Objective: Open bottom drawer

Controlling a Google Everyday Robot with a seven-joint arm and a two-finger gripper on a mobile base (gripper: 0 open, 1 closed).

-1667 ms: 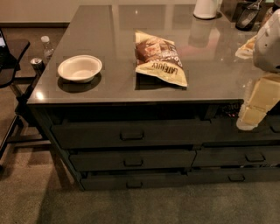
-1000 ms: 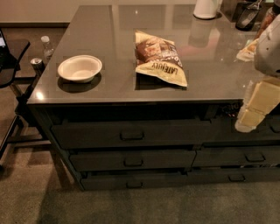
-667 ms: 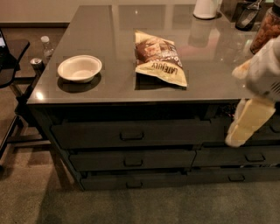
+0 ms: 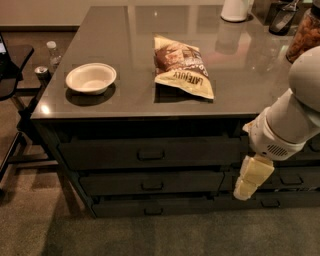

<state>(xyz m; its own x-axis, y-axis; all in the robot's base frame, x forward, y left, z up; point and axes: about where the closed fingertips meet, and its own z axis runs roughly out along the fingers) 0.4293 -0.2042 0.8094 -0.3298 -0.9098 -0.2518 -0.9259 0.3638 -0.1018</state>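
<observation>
The bottom drawer (image 4: pixel 200 205) is the slim dark grey front at the foot of the left three-drawer stack, with a small centre handle (image 4: pixel 153 211). It sits flush with the two taller drawers above it. My gripper (image 4: pixel 251 178) is the cream-coloured end of the white arm (image 4: pixel 290 120) reaching in from the right. It hangs in front of the drawer fronts, at the seam between the left and right stacks, level with the middle drawer. It is above and to the right of the bottom drawer's handle, and holds nothing that I can see.
On the grey countertop (image 4: pixel 130 30) are a white bowl (image 4: pixel 91 78) and a chip bag (image 4: pixel 182 67), with a white container (image 4: pixel 235 9) and a jar (image 4: pixel 305 35) at the back right. A chair (image 4: pixel 10 65), bottle (image 4: pixel 52 50) and can (image 4: pixel 42 74) stand at the left. The carpet floor (image 4: pixel 150 237) lies in front.
My arm has swung down and to the left, bringing the gripper from beside the counter's right edge to in front of the drawer fronts. The drawers have not moved.
</observation>
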